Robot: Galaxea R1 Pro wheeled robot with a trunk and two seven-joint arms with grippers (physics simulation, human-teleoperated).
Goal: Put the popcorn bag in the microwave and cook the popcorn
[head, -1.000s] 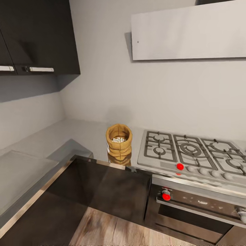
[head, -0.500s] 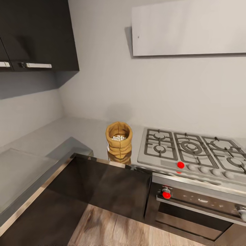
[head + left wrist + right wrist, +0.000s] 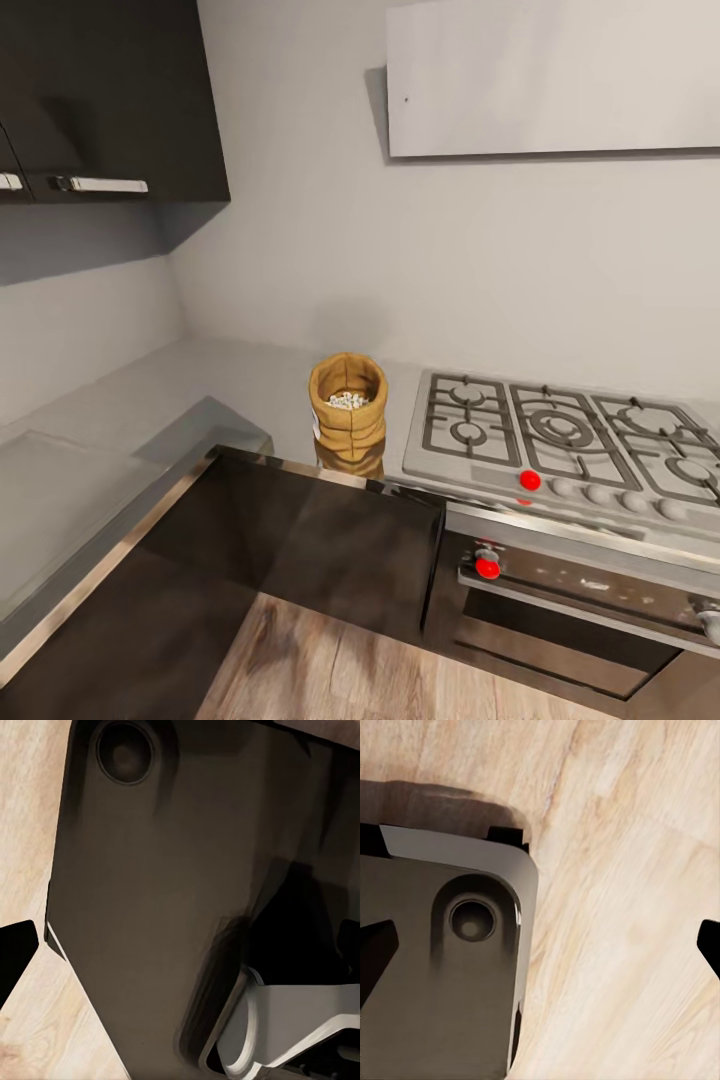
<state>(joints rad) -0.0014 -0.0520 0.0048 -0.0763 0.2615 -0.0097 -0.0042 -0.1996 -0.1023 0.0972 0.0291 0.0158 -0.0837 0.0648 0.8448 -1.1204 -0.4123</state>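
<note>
Standing crumpled tan popcorn bag on brushed-steel countertop; whether the grippers are open, cannot tell.

popcorn bag upright, open, on countertop

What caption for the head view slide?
Open popcorn bag with popcorn inside stands on the steel countertop, left of the gas hob.

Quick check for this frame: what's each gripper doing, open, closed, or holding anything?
Left gripper: open, one dark fingertip at the picture's edge, holding nothing.
Right gripper: open, fingertips wide apart over the wooden floor, holding nothing.
</note>
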